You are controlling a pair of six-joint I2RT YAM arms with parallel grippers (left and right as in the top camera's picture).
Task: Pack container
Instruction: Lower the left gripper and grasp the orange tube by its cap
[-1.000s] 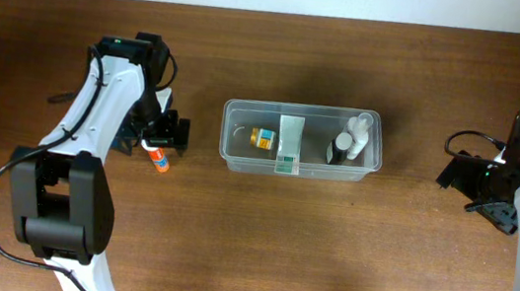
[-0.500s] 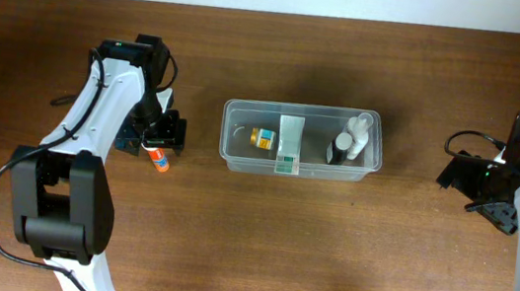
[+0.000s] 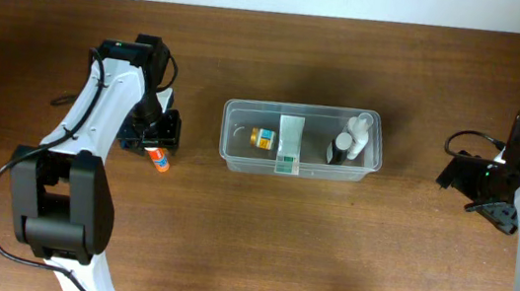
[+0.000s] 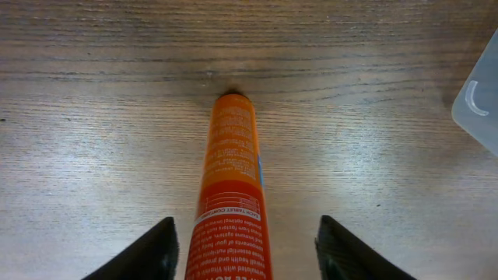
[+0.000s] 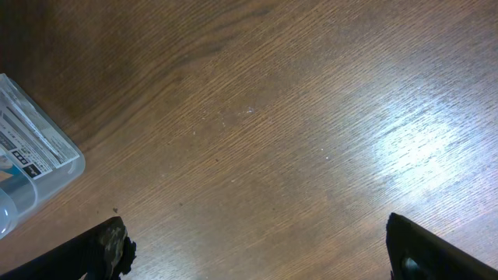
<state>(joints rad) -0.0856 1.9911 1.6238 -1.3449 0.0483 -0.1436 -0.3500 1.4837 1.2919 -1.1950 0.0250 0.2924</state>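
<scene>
The clear container (image 3: pixel 304 110) stands at the table's middle with several small items inside. An orange tube (image 3: pixel 159 159) stands upright on the wood to its left. My left gripper (image 3: pixel 150 137) is down over that tube. In the left wrist view the orange tube (image 4: pixel 233 171) runs lengthwise between the two fingers of the left gripper (image 4: pixel 247 237), with a gap on each side. A container corner (image 4: pixel 478 101) shows at the right edge. My right gripper (image 3: pixel 485 193) is far right, and the right gripper (image 5: pixel 257 241) stands open over bare wood.
Inside the container are an amber bottle (image 3: pixel 263 138), a white and green box (image 3: pixel 289 141), a white bottle (image 3: pixel 358 132) and a dark-capped bottle (image 3: pixel 335 154). A container corner (image 5: pixel 35 159) shows left in the right wrist view. A white wall borders the table's far edge.
The left gripper's jaws have narrowed toward the orange tube. The tube, the container and the right arm have not moved.
</scene>
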